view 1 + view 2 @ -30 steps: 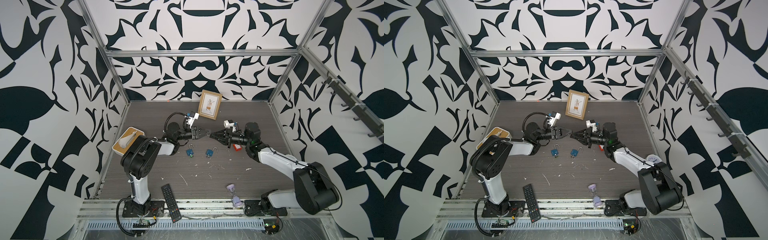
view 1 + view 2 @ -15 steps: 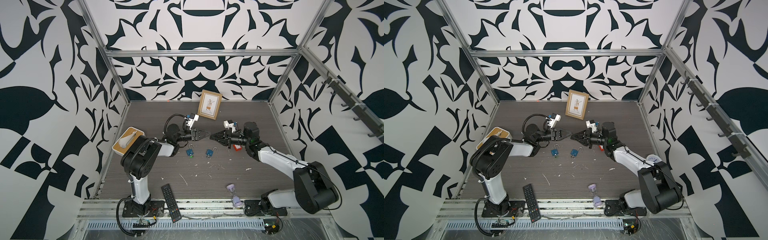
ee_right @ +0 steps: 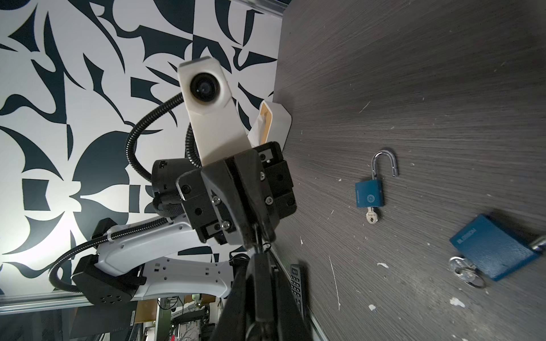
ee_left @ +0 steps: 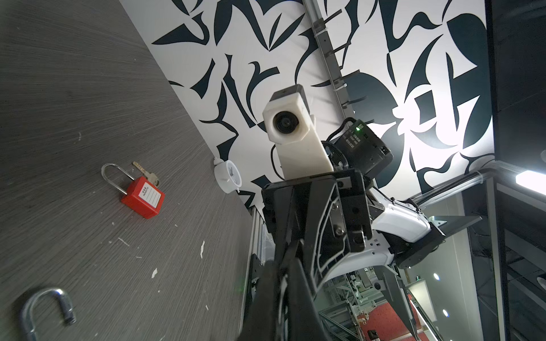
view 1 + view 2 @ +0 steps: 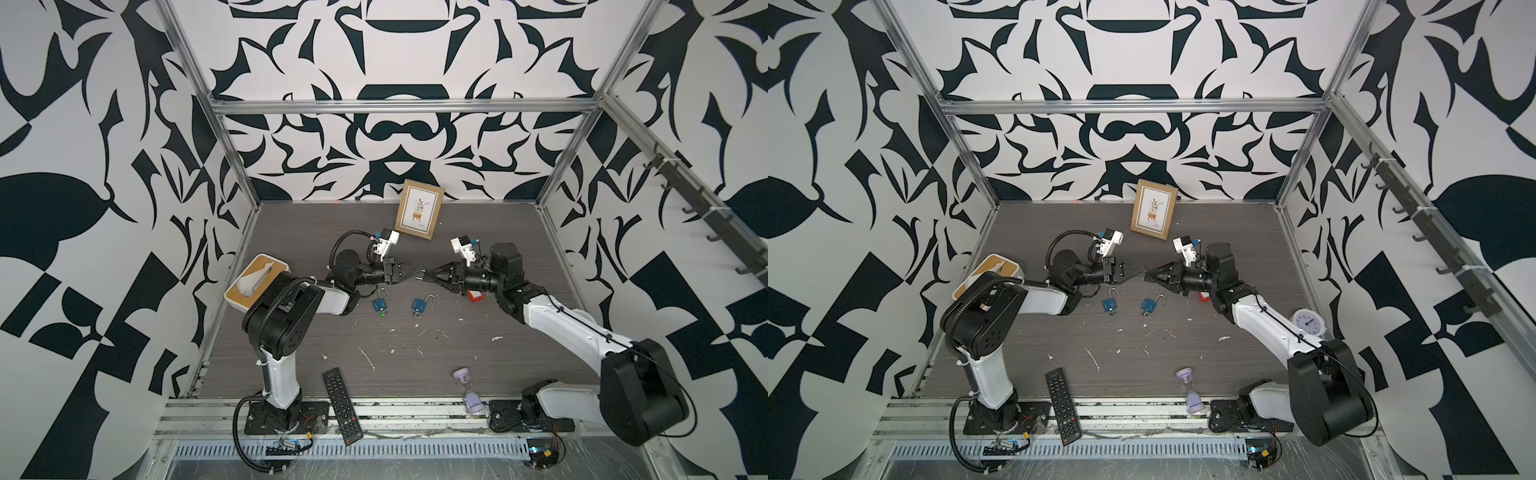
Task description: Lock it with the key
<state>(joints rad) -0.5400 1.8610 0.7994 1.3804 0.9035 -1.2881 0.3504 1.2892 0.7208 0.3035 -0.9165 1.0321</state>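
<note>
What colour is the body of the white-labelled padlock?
Red. The red padlock shows best in the left wrist view.

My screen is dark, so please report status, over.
Left gripper shut, tip to tip with right gripper. Right shut on small metal piece, maybe key. Blue locks open on table. Nothing in way.

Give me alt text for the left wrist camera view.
The left gripper and right gripper meet tip to tip above a grey table. On it are a red padlock, a key beside it, and a white clock.
</note>
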